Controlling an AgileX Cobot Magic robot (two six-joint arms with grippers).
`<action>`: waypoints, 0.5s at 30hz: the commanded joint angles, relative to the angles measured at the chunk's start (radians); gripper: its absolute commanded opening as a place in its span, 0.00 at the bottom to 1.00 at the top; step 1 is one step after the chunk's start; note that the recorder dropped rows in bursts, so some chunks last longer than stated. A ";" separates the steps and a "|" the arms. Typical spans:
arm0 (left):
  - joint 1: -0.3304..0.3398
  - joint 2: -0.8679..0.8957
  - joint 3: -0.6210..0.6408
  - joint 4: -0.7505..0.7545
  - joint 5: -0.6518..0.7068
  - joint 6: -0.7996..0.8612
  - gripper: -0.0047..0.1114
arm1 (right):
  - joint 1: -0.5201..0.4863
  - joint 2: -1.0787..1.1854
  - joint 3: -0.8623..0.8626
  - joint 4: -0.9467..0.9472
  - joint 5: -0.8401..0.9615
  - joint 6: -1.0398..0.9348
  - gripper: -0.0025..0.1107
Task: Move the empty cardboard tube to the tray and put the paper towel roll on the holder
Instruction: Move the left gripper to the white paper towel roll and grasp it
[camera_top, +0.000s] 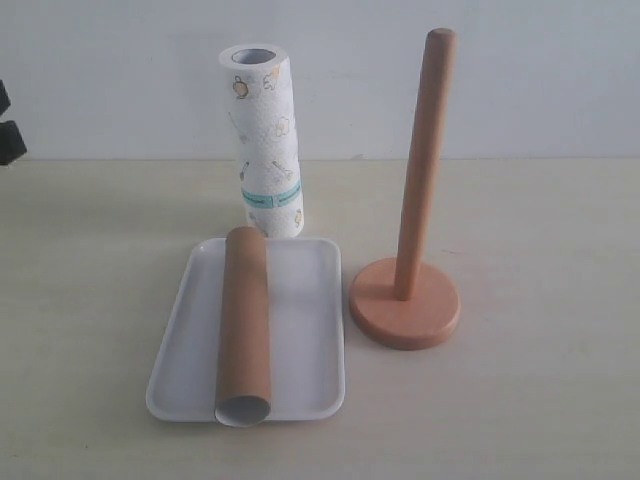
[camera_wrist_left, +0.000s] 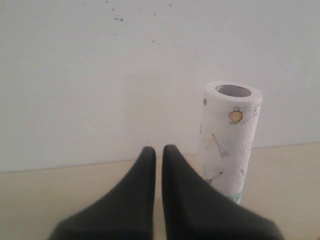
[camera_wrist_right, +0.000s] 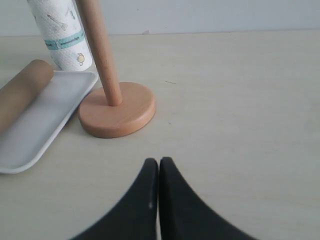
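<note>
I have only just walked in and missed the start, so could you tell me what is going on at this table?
Nothing is being handled right now. The empty cardboard tube lies lengthwise in the tray, so that half of the job looks done. The paper towel roll stands upright on the table behind the tray, and the holder beside the tray has a bare post. The left claw and the right claw are both shut on nothing, clear of the objects.
</note>
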 joint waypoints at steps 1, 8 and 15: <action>-0.010 0.127 0.009 0.107 -0.202 -0.022 0.08 | -0.004 -0.004 -0.001 -0.009 0.001 -0.003 0.02; -0.010 0.320 0.009 0.135 -0.410 -0.022 0.09 | -0.004 -0.004 -0.001 -0.009 0.001 -0.003 0.02; -0.010 0.468 -0.021 0.205 -0.553 0.012 0.45 | -0.004 -0.004 -0.001 -0.009 0.001 -0.003 0.02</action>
